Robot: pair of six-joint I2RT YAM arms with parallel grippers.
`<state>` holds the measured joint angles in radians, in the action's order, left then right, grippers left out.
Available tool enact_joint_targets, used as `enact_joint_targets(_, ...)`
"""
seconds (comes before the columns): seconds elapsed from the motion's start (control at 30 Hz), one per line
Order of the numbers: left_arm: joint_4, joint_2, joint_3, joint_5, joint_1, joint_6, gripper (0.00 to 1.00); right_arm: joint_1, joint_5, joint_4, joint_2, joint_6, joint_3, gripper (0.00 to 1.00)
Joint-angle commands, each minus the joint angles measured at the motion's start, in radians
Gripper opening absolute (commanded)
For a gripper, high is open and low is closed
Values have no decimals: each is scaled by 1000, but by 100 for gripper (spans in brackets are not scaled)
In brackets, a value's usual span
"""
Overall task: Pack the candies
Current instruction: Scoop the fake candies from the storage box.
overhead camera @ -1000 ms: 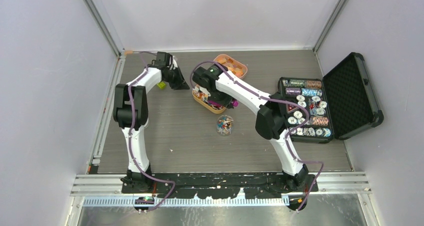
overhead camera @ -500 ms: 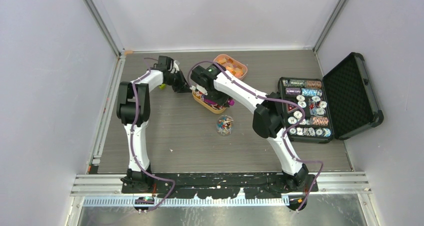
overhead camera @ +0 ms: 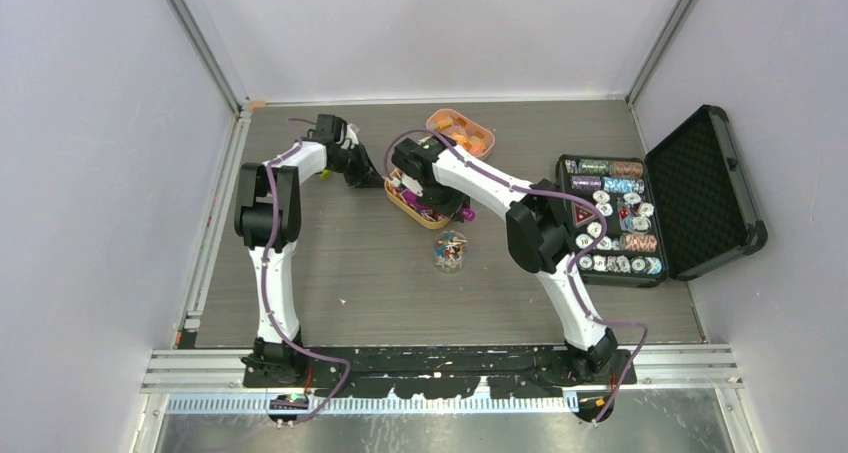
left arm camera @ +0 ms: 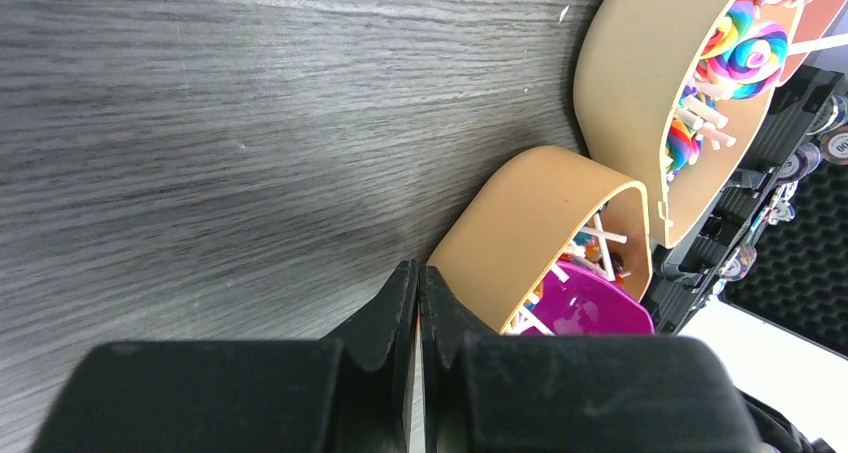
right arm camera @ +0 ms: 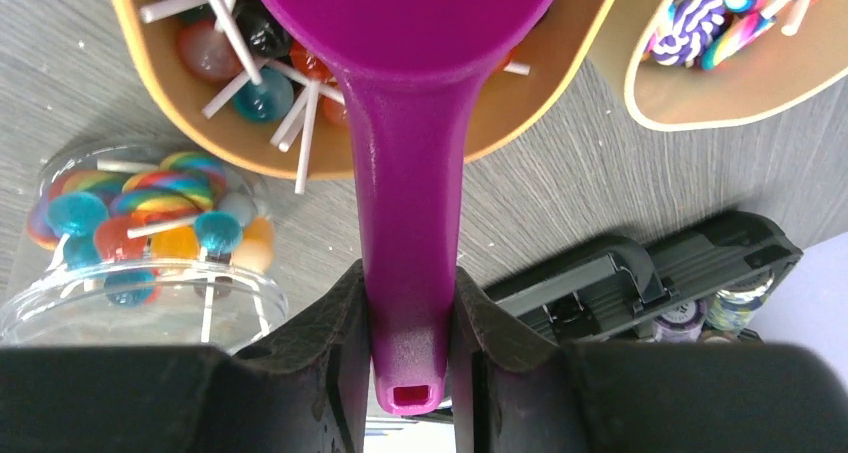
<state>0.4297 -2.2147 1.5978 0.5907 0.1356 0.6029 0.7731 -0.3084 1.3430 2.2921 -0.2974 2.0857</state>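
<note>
The candies (right arm camera: 235,63) are small round lollipops on white sticks, piled in a tan tray (overhead camera: 408,205). My right gripper (right arm camera: 408,313) is shut on the handle of a magenta scoop (right arm camera: 410,203), and the scoop's bowl lies over the sweets in that tray (right arm camera: 500,123). A clear jar (overhead camera: 450,251) with several lollipops (right arm camera: 150,218) stands just in front of the tray. My left gripper (left arm camera: 418,283) is shut and holds nothing; its tips rest on the table against the tray's outer wall (left arm camera: 530,223), on the tray's left side (overhead camera: 375,178).
A second tan tray (overhead camera: 461,131) of swirl lollipops (left arm camera: 745,48) sits behind the first. An open black case (overhead camera: 610,218) of poker chips lies at the right, its lid (overhead camera: 705,173) tipped back. A small yellow-green object (overhead camera: 323,173) lies by the left arm.
My left gripper has come down a little, close to the tray's wall. The right wrist has shifted slightly over the tray, with the scoop still in its grip.
</note>
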Motion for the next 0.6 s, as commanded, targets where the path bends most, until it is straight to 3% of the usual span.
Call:
enact_joint_targets(0.0,-26,8,14,52,4,9,6,2,52,-126,-78,-3,-51,0)
enact_joint_targets(0.57,-29,21,13,63,4,9,8,-6,2,-124,-70,-23,-34,1)
